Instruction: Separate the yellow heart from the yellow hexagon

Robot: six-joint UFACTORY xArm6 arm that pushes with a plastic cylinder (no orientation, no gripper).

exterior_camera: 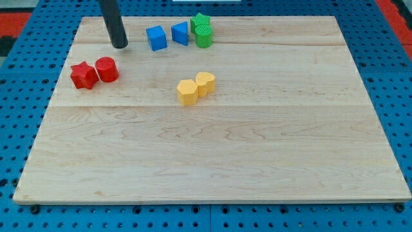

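Observation:
Two yellow blocks touch each other near the board's middle. The left one looks like the yellow hexagon (187, 91); the right one looks like the yellow heart (205, 83), up and to its right. My tip (119, 46) rests on the board near the view's top left, well away from both, above the red blocks and left of the blue ones.
A red star (83, 75) and a red cylinder (107, 69) sit side by side at the left. Two blue blocks (156, 37) (181, 33) and two green blocks (201, 24) (204, 39) cluster at the top. The wooden board (212, 161) lies on a blue pegboard.

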